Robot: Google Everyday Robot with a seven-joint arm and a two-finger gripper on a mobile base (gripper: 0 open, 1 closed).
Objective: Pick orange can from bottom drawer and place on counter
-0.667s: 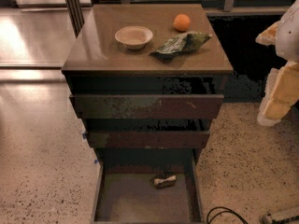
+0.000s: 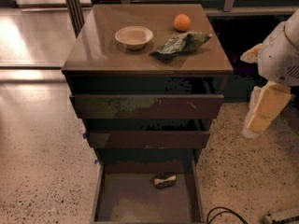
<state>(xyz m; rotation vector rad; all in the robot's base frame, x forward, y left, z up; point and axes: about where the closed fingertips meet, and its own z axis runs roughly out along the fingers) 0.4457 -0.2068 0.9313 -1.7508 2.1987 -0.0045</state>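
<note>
The orange can (image 2: 164, 181) lies on its side on the greyish floor of the open bottom drawer (image 2: 117, 204), near the drawer's back. The counter (image 2: 93, 50) is the glossy brown top of the cabinet. My gripper (image 2: 252, 127), white arm with yellowish fingers, hangs to the right of the cabinet at about the height of the upper drawers. It is well above and to the right of the can and touches nothing.
On the counter stand a pale bowl (image 2: 134, 36), a round orange fruit (image 2: 182, 22) and a green foil bag (image 2: 181, 44). Two narrower drawer fronts (image 2: 147, 106) jut out above the bottom drawer. A black cable (image 2: 224, 214) lies on the speckled floor at the lower right.
My gripper has come a little down and to the left, closer to the cabinet's right side. The can and the things on the counter have not moved.
</note>
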